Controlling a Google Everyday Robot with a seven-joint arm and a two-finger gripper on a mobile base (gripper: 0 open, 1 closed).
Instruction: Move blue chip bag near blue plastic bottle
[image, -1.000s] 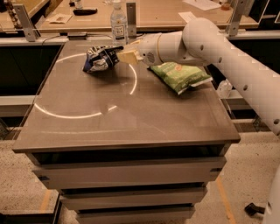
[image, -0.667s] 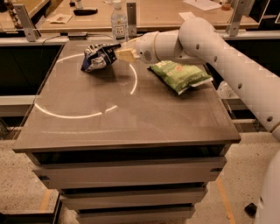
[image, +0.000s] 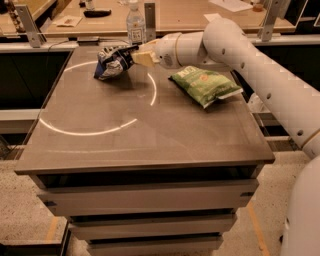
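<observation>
Gripper (image: 134, 50) at blue chip bag (image: 112, 63), nearer blue plastic bottle (image: 134, 26)

The blue chip bag (image: 114, 62) is seen as a small, crumpled dark blue foil bag with white marks. It is placed near the far edge of the surface, left of that edge's middle, and is tilted with its right end raised. The gripper (image: 134, 52) is met at the bag's upper right corner, touching it. The blue plastic bottle (image: 135, 25) is stood upright just beyond the far edge, near the bag and slightly to its right. It is made of clear plastic, topped with a white cap and wrapped in a white label with dark print.
</observation>
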